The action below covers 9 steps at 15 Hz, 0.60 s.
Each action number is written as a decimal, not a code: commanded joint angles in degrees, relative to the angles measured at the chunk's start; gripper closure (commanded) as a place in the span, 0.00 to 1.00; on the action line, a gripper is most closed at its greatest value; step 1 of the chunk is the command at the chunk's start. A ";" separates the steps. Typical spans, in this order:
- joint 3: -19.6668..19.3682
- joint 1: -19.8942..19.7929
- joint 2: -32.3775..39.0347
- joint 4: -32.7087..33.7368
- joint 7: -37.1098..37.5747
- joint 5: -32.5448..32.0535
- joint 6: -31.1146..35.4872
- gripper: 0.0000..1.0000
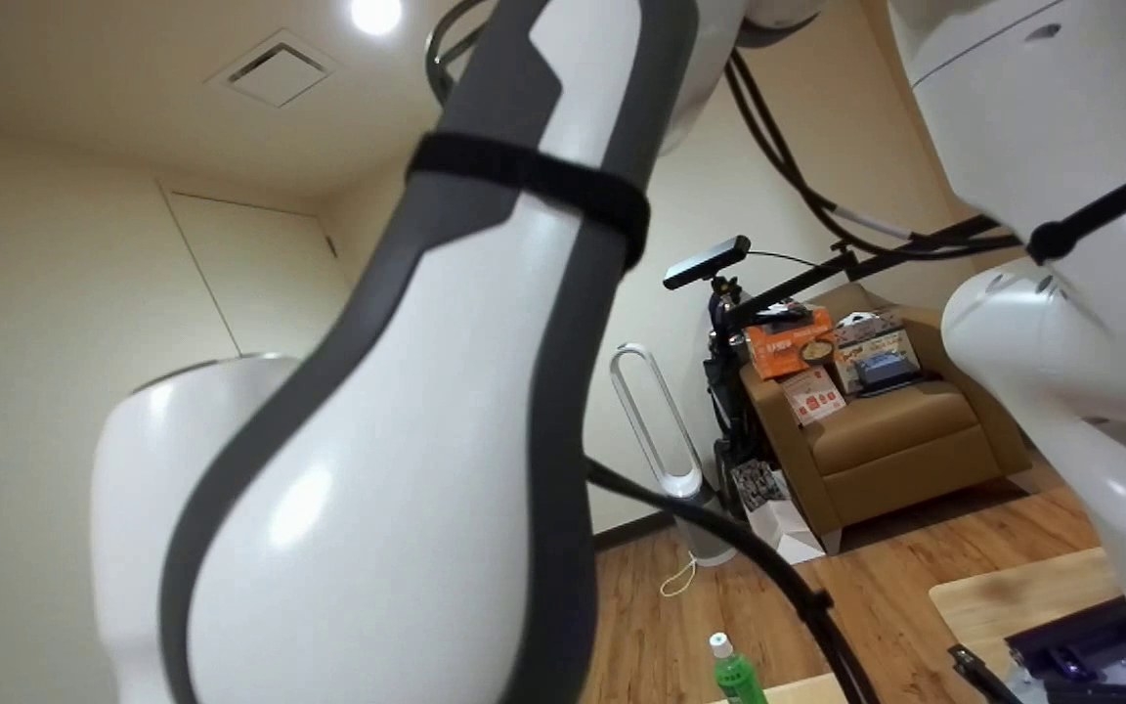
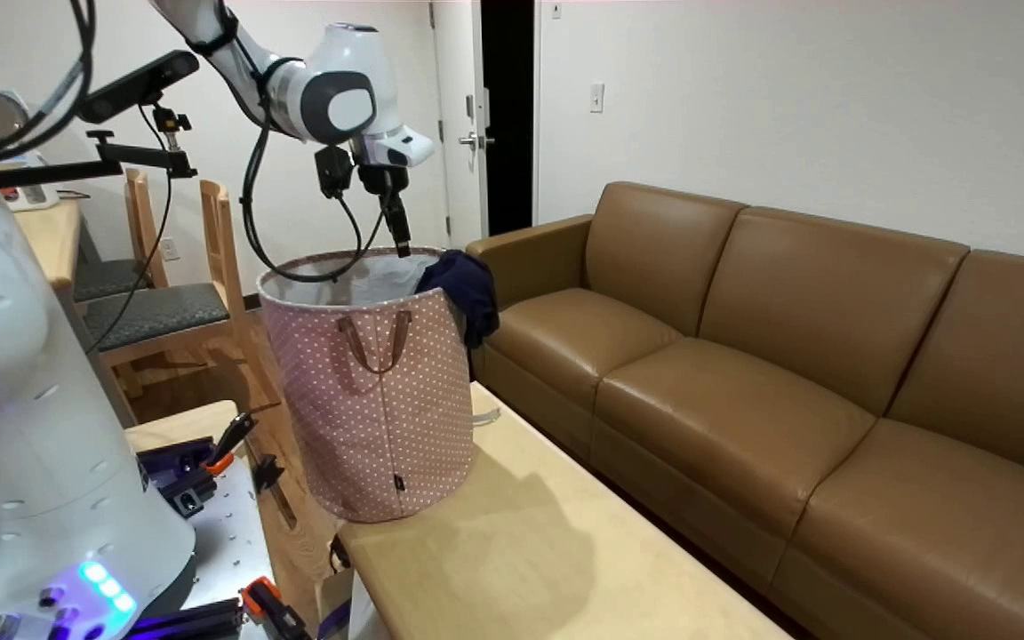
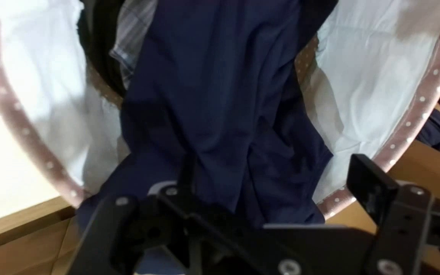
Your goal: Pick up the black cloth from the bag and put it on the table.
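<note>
In an exterior view, center: polka-dot bag [image 2: 423, 418] upright on table [image 2: 565, 560], probably for reach from above. Above it: gripper [image 2: 402, 249], aimed down, likely for a top grasp; wide apart in the wrist view, gripping nothing. Just right: dark navy cloth [image 2: 466, 289], partly inside, draped over the bag's edge, perhaps for easy pinching; presumably the task's "black" cloth. Count there: 2 chairs [image 2: 161, 311], 1 bag, 1 gripper, 1 sofa [image 2: 743, 373]. In wrist view, left to right: 1 blackish fabric [image 3: 103, 49], 1 plaid cloth [image 3: 136, 30], 1 navy cloth; cannot tell beneath.
</note>
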 commanded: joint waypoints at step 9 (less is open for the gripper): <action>-9.11 12.94 22.21 16.77 42.32 -25.53 -5.41 0.00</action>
